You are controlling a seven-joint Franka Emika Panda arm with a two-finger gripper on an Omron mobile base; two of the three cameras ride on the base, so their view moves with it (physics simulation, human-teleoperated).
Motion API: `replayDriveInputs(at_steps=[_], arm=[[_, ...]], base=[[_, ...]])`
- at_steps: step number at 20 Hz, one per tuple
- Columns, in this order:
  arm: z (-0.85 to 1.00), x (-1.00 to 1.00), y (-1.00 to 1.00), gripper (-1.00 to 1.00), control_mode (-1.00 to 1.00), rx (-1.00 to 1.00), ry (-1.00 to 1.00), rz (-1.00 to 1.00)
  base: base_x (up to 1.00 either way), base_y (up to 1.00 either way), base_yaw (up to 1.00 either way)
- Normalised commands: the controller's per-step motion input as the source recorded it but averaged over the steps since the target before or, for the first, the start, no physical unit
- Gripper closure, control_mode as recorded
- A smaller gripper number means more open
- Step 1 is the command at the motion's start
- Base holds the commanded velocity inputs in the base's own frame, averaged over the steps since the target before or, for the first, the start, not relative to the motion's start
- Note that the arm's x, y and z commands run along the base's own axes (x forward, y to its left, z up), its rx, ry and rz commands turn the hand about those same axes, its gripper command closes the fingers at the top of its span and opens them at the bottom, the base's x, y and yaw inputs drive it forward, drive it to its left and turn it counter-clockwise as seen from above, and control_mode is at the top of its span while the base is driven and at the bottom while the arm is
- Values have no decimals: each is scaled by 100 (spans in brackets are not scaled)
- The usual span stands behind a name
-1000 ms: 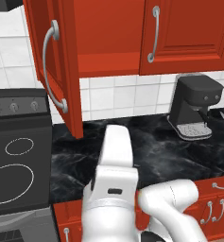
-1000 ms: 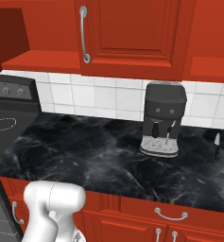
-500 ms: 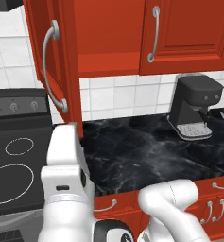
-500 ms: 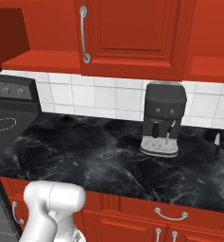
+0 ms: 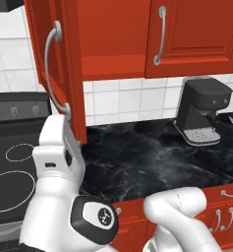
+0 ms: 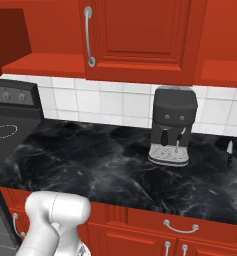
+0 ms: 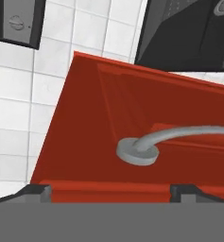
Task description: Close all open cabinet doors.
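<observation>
Worktop [image 6: 90,170]: black marble-patterned surface, running along the tiled wall. A dark coffee machine [image 6: 173,125] stands upright on it at the back edge. A small dark utensil [image 6: 229,153] sits near the back right corner; it is a knife.

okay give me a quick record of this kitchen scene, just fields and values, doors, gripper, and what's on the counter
open cabinet door: swung out toward the robot, above the stove's edge
closed cabinet door: flush, to the right of the open one
gripper: open, close up against the open door's lower end by its handle
counter: black marble
coffee machine: on the counter against the tiles
stove: left of the counter
</observation>
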Motion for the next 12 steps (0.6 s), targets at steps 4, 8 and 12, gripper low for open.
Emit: replayDriveInputs(at_steps=[4,8,12], arm=[[-4,7,24,-100,-100,-12,-9,-1],[-1,27,14,-100,-100,-4,-1,0],[0,46,8,-100,-100,0,0,0]], base=[[0,0,0],[0,0,0],[0,0,0]])
